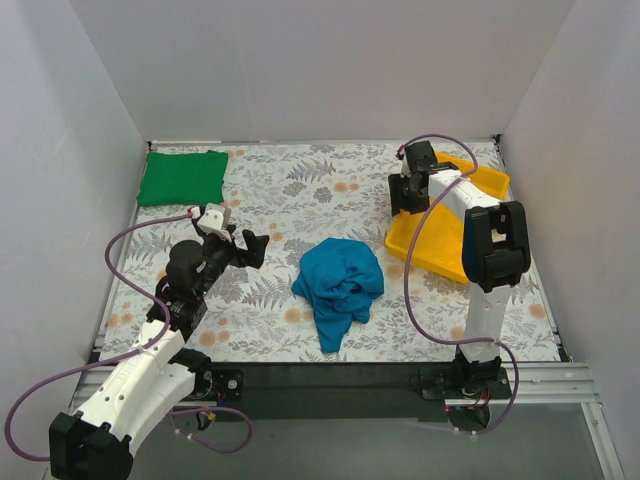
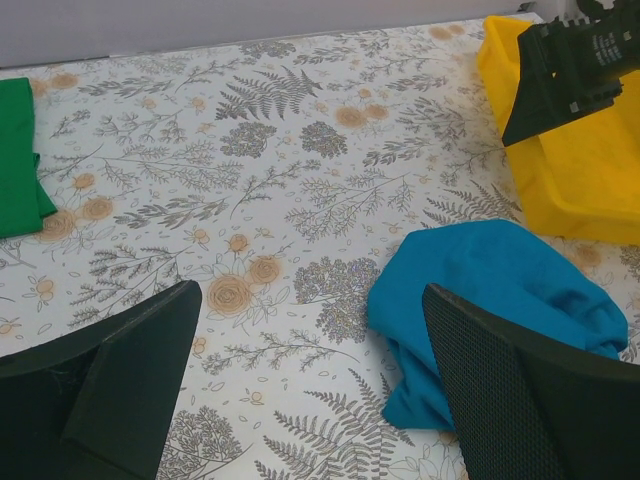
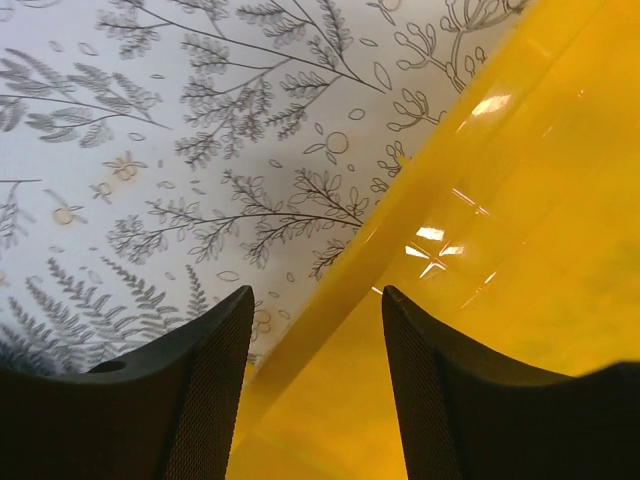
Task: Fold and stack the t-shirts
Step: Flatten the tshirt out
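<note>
The teal-blue t-shirt (image 1: 340,285) lies crumpled in a heap at the middle of the table; it also shows in the left wrist view (image 2: 490,300). The green t-shirt (image 1: 182,176) lies folded flat at the far left corner, its edge showing in the left wrist view (image 2: 18,160). My left gripper (image 1: 252,247) is open and empty, hovering left of the teal heap; in its own view (image 2: 312,370) the right finger overlaps the heap's near edge. My right gripper (image 1: 410,195) is open and empty over the left rim of the yellow tray (image 3: 500,250).
The yellow plastic tray (image 1: 440,250) sits at the right of the table under the right arm; it also shows in the left wrist view (image 2: 580,180). The table has a floral cloth (image 1: 300,190). White walls enclose the left, back and right sides.
</note>
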Robot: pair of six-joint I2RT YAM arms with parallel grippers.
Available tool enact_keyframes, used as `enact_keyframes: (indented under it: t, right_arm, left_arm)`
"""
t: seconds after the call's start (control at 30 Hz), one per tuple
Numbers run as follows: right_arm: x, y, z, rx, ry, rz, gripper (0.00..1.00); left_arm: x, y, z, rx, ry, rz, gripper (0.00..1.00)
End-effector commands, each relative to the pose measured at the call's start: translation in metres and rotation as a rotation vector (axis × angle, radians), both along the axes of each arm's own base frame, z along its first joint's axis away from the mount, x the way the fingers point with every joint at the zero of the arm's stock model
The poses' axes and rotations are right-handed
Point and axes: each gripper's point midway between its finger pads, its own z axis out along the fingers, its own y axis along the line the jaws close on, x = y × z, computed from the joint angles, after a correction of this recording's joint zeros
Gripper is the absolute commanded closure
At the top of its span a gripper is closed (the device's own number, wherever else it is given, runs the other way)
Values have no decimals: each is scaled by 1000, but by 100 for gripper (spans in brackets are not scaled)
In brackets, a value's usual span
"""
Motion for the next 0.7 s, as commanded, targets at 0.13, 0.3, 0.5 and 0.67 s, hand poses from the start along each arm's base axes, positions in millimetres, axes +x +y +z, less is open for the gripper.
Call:
enact_keyframes:
  t: [0.13, 0.3, 0.5, 0.67]
  right_arm:
    - [7, -12, -7, -103, -20, -8, 53]
    - [-3, -19, -2, -146, -30, 50, 77]
    - [10, -42, 1, -264, -61, 112, 82]
    - [35, -68, -2, -337, -73, 28, 83]
  left_arm:
    - [0, -2, 6, 11, -22, -11, 8]
    - [-2, -2, 11, 5, -38, -15, 8]
    - [-3, -3, 10, 4, -37, -23, 8]
    - [-2, -3, 7, 9, -28, -20, 8]
